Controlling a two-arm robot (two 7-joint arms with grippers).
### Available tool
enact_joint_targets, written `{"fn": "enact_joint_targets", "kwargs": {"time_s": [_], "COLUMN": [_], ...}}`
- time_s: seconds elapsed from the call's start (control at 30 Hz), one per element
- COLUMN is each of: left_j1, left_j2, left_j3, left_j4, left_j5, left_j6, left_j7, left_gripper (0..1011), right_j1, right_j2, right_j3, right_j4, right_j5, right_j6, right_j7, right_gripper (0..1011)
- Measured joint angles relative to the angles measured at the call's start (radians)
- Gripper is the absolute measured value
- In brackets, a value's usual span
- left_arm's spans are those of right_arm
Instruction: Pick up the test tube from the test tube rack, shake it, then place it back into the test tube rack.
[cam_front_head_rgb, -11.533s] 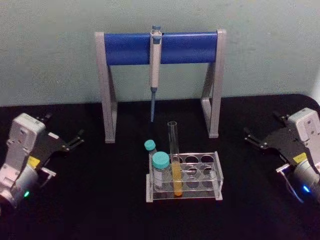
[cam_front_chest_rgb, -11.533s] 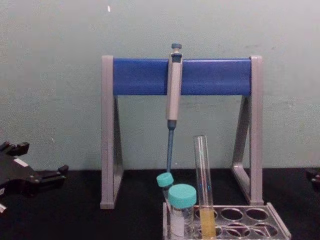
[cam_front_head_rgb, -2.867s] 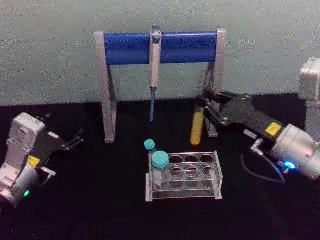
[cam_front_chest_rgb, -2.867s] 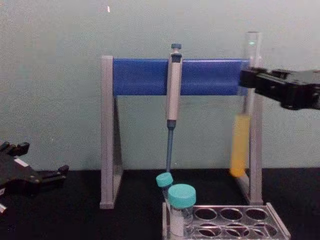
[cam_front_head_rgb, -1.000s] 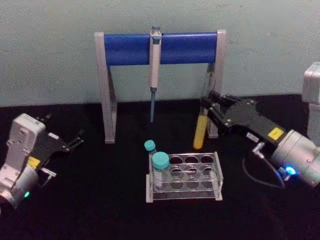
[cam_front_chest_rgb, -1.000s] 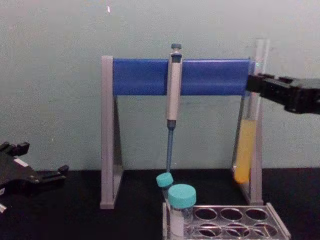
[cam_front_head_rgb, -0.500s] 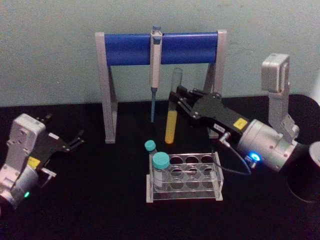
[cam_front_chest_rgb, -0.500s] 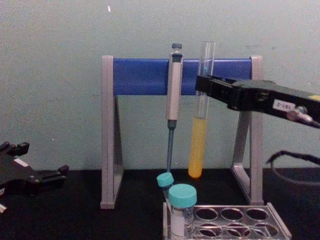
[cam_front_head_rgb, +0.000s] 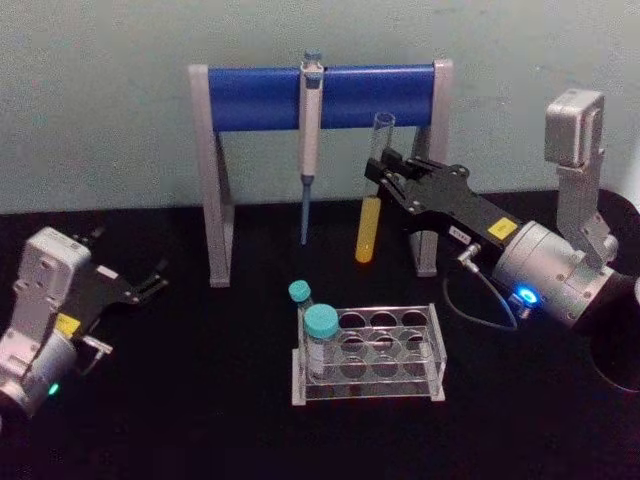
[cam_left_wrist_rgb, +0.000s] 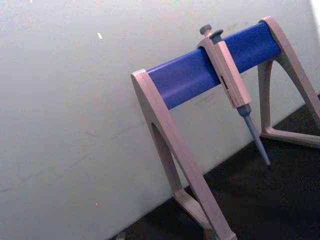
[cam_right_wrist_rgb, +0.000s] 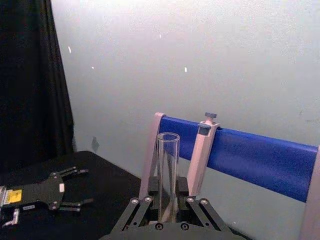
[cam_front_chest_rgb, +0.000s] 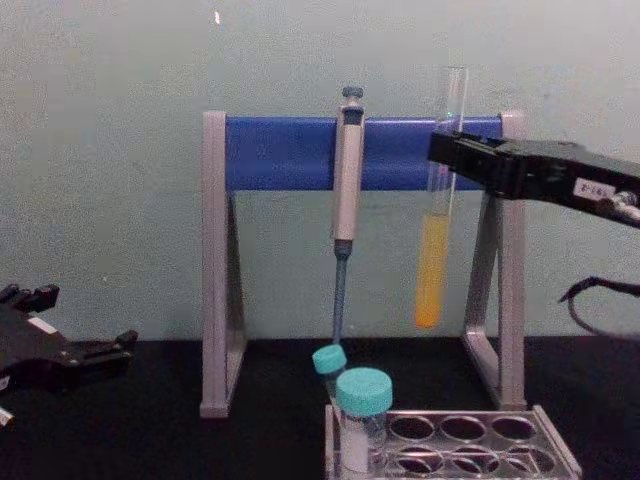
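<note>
Clear plastic marks the nearest thing, the test tube rack (cam_front_head_rgb: 370, 390), sitting on the black worktop (cam_front_head_rgb: 200, 420) at about 6 o'clock in the head view, with two teal-capped vials (cam_front_head_rgb: 321, 325) standing at its 9 o'clock end. Well apart from it, out at 9 o'clock, the left claw (cam_front_head_rgb: 150, 280) rests low over the worktop with its fingers spread and nothing between them. Farther back, at about 1 o'clock from the rack, the right claw (cam_front_head_rgb: 384, 170) reaches in from 3 o'clock and is clenched on the test tube (cam_front_head_rgb: 368, 230), gripping the clear upper part below the open mouth. The tube hangs close to upright in the air, out of the rack and off the worktop, its yellow liquid filling the lower part beneath the claw. Behind it at 12 o'clock stands the grey-and-blue pipette stand (cam_front_head_rgb: 255, 98), with the pipette (cam_front_head_rgb: 310, 115) hanging tip down from the middle of its blue bar. In the chest view the tube shows between the pipette and the stand's 3 o'clock leg, nearer the leg. Half a second ago it hung just beside the pipette and a little lower; it has since swung toward 3 o'clock and risen. At the start it stood in the rack's front row beside the vials. The left claw has not moved.
</note>
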Motion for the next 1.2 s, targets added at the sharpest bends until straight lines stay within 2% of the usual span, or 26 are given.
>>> {"fn": "enact_joint_targets", "kwargs": {"time_s": [0.63,0.9,1.0,1.2], "left_j1": [0.0,0.0,0.0,0.0], "left_j2": [0.0,0.0,0.0,0.0], "left_j3": [0.0,0.0,0.0,0.0], "left_j4": [0.0,0.0,0.0,0.0], "left_j5": [0.0,0.0,0.0,0.0], "left_j6": [0.0,0.0,0.0,0.0], "left_j7": [0.0,0.0,0.0,0.0], "left_gripper": [1001,1001,1001,1001], "right_j1": [-0.018,-0.065,-0.101,-0.149], "right_j2": [0.007,0.05,0.078,0.117], "right_j3": [0.01,0.02,0.024,0.015], "right_j4": [-0.027,-0.105,-0.153,-0.197], "right_j5": [-0.005,0.006,0.017,0.027], "right_j6": [0.003,0.014,0.016,0.017], "right_j7": [0.003,0.019,0.03,0.051], "right_gripper": [220,221,221,221]}}
